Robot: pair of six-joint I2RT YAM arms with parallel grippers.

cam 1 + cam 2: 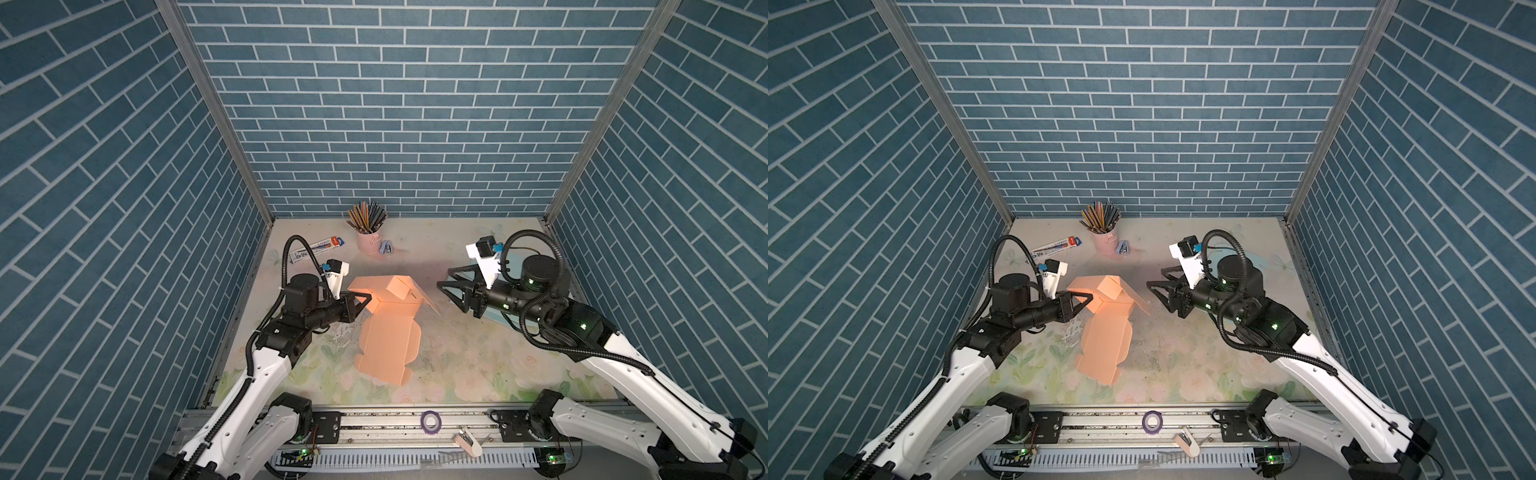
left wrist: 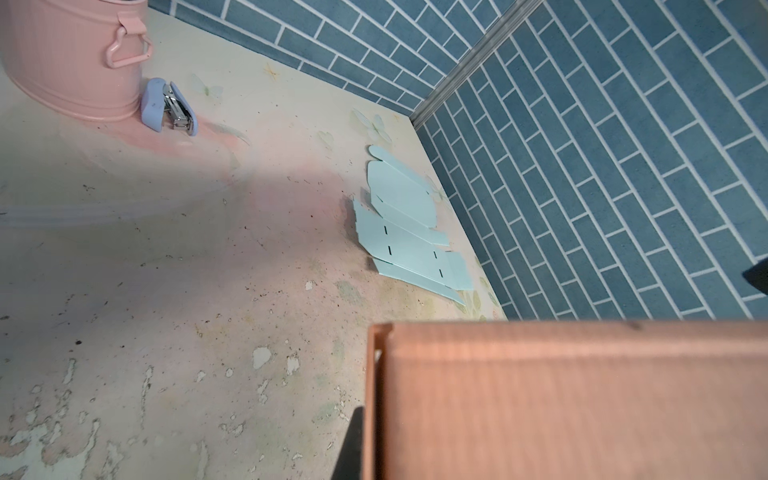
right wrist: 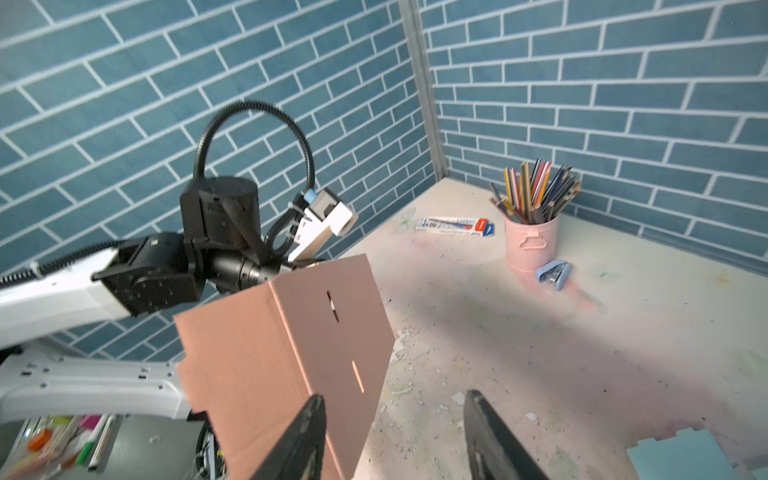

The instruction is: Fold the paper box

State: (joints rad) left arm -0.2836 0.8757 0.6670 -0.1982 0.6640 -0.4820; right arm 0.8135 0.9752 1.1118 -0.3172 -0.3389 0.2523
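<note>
The orange paper box (image 1: 388, 345) lies mid-table, its near part flat and its far part (image 1: 1106, 289) folded up into walls. My left gripper (image 1: 368, 298) is shut on the raised left wall. In the left wrist view one dark finger (image 2: 352, 453) presses against that wall's thin edge, and the box (image 2: 573, 399) fills the corner of the view. My right gripper (image 1: 444, 277) hovers open just right of the box's slanting right flap, with nothing between its fingers. In the right wrist view that gripper (image 3: 395, 399) faces the slotted flap (image 3: 332, 332).
A pink cup of pencils (image 1: 369, 241), a blue stapler (image 1: 386, 248) and a pen box (image 1: 318, 247) stand at the back. Flat light-blue box blanks (image 2: 411, 232) lie by the right wall, under my right arm. A purple tape roll (image 1: 430, 420) sits on the front rail.
</note>
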